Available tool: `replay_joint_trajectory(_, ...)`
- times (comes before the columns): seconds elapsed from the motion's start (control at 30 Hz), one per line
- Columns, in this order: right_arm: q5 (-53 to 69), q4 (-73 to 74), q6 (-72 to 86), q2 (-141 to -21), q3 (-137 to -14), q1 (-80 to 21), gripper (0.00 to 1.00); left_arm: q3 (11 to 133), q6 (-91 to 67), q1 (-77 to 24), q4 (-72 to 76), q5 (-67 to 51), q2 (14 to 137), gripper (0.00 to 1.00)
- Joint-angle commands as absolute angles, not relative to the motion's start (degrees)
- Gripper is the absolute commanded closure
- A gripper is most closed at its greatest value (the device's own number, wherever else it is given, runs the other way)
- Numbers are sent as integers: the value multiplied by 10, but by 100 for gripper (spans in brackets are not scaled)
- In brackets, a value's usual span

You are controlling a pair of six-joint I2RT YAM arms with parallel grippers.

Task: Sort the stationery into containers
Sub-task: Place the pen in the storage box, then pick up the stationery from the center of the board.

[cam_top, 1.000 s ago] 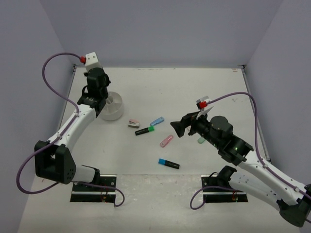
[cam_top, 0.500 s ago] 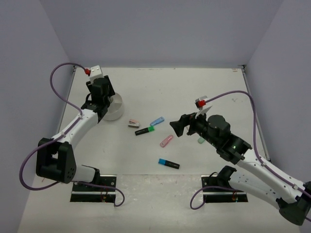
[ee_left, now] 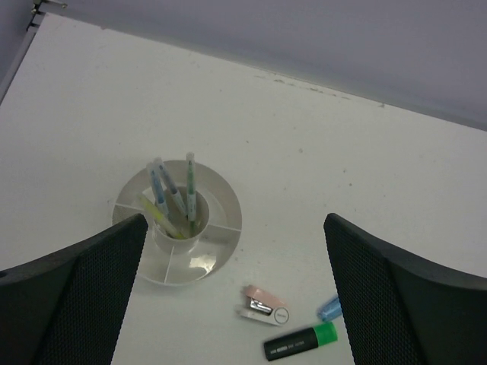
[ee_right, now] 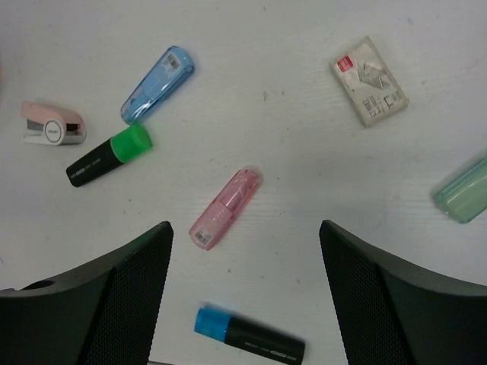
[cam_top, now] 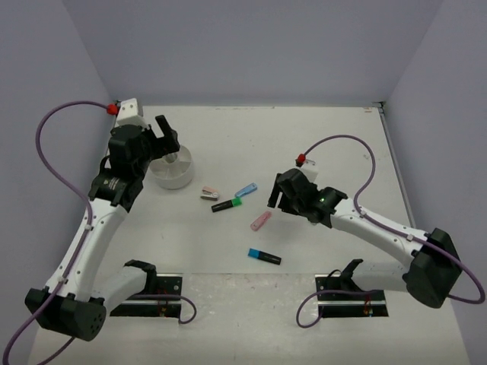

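Note:
The container (cam_top: 173,173) is a round white dish with a centre cup holding several pens (ee_left: 176,199). My left gripper (cam_top: 164,137) hangs open and empty above the container (ee_left: 176,275). Loose stationery lies mid-table: a green-ended highlighter (cam_top: 227,204), a blue marker (cam_top: 245,190), a pink marker (cam_top: 261,220) and a blue-ended highlighter (cam_top: 264,257). My right gripper (cam_top: 275,198) is open over the pink marker (ee_right: 225,208), which lies just ahead of its left finger. The blue-ended highlighter (ee_right: 249,341) lies between the fingers, nearer the wrist.
A small pink stapler (cam_top: 209,193) lies right of the container, next to the green-ended highlighter (ee_left: 300,341). A white eraser (ee_right: 369,80) and a mint marker (ee_right: 462,199) lie to the right in the right wrist view. Purple walls close in the table.
My left gripper has opened over the container and its arm has swung back to the left. My right arm has dropped low and forward over the pink marker, jaws slightly narrower.

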State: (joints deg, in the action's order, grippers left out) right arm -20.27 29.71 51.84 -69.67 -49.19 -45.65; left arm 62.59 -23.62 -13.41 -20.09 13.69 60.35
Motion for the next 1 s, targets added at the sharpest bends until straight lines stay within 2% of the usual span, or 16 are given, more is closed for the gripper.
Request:
replay_joint_trajectory(0.0, -220, 329, 687, -772, -540, -476, 22, 610, -248, -130, -314, 92, 543, 0)
replay_joint_trajectory(0.23, -268, 474, 796, -963, -688, -546, 24, 491, -190, -134, -289, 74, 410, 0)
replay_joint_trajectory(0.37, -277, 537, 853, -1028, -746, -569, 27, 446, -184, -156, -275, 72, 397, 0)
replay_joint_trajectory(0.63, -259, 507, 890, -1060, -714, -570, 34, 431, -174, -206, -273, 118, 389, 0)
replay_joint_trajectory(0.8, -252, 491, 891, -1103, -710, -566, 54, 428, -179, -217, -271, 131, 380, 0)
replay_joint_trajectory(0.9, -251, 417, 876, -1091, -663, -567, 64, 431, -188, -217, -276, 127, 385, 0)
replay_joint_trajectory(0.97, -251, 371, 857, -1070, -630, -567, 79, 433, -195, -217, -278, 127, 388, 0)
